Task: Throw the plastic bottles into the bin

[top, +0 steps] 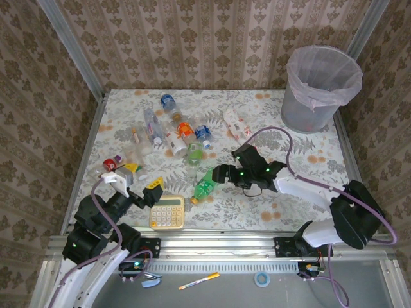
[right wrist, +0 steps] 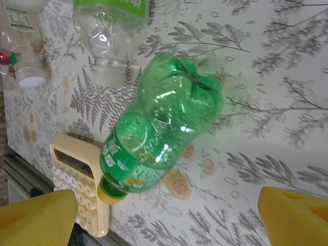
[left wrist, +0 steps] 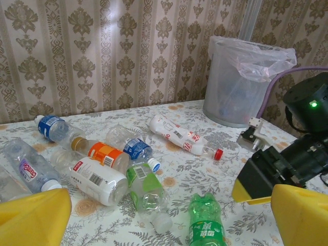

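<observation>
Right gripper (right wrist: 164,215) has its yellow fingers (right wrist: 41,218) spread wide, nothing pinched. It sits low on the side of the green bottle (right wrist: 159,133) away from the calculator (right wrist: 77,200), apparently lined up to take the bottle across its body. That bottle lies on its side with its orange cap end just beside the calculator's far right corner and its base pointing away, so the wide belly is likely the easiest place to grab. A clear bottle with a green label (right wrist: 113,31) lies just beyond it, close enough to get nudged. The rest of the plastic bottles (top: 173,131) are scattered on the table beyond the calculator. The bin (top: 319,86) stands upright, bag-lined and mouth open, well apart from the calculator at the far right corner, so a long carry is probably needed. Left gripper (top: 143,177) is spread and empty just beside the calculator's far left edge, probably parked out of the way.
</observation>
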Available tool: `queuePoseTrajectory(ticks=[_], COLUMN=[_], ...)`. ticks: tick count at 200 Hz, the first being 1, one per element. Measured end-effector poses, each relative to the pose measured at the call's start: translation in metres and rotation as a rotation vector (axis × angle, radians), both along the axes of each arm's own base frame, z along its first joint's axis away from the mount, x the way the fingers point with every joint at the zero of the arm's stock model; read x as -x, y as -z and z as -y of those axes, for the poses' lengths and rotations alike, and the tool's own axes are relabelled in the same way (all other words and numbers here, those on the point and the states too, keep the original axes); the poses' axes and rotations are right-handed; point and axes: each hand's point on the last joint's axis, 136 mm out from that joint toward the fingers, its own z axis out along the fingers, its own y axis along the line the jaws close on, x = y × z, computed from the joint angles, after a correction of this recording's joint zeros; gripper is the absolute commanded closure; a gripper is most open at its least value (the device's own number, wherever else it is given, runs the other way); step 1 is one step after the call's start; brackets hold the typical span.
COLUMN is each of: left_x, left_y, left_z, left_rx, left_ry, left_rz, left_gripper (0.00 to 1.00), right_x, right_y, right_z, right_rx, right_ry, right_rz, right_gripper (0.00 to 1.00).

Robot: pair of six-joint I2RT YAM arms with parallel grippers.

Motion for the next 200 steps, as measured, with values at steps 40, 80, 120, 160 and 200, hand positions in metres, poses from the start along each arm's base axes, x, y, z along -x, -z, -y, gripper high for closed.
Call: queuePoseTrajectory(ticks=[40, 80, 120, 160, 200], left_x=[0.001, 0.000, 0.000, 0.000, 0.000], left_y=[0.001, 0.001, 0.001, 0.001, 0.001], left_z=[0.001, 0.000, 0.000, 0.000, 0.000], left_rx=[-0.002, -0.002, -0.002, -0.003, -0.003], left_ry=[0.005, 0.002, -0.001, -0.001, -0.001], left_rz=[-0.002, -0.003, -0.002, -0.003, -0.003], left_gripper=[0.00, 0.00, 0.00, 0.00, 0.00], right_x=[-0.007, -0.005, -0.007, -0.015, -0.019], right_y=[0.027, 0.043, 0.044, 0.044, 0.046], right_z=[-0.012, -0.021, -0.036, -0.047, -0.053], right_rx=[-0.002, -0.006, -0.025, -0.040, -0.046], right_ry=[0.046, 0.062, 0.057, 0.057, 0.056], right_rz=[-0.057, -0.098, -0.102, -0.095, -0.092], right_gripper=[0.15, 0.17, 0.18, 0.18, 0.18])
